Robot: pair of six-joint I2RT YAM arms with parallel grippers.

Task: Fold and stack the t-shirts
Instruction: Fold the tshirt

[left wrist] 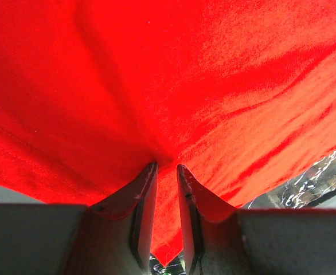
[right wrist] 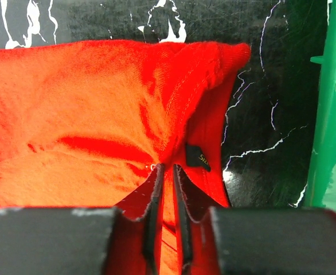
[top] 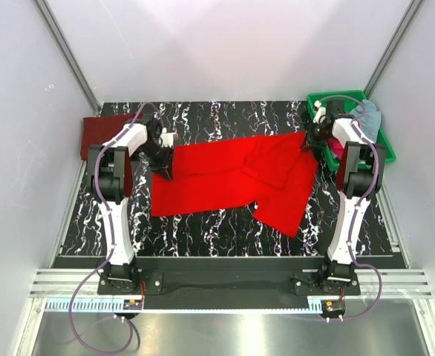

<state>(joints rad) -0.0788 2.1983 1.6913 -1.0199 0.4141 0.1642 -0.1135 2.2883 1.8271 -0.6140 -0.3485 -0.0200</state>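
Observation:
A bright red t-shirt lies spread across the middle of the black marbled table, partly folded over on its right side. My left gripper is at the shirt's left edge, and in the left wrist view it is slightly open over the red cloth. At the shirt's far right corner my right gripper is at the fabric. The right wrist view shows it slightly open at the red cloth beside a small black size label. A dark maroon t-shirt lies at the back left.
A green plastic tray stands at the back right, behind the right arm, holding a pale grey-blue shirt and a bit of pink cloth. Its wall is close to the right of my right gripper. Grey walls enclose the table.

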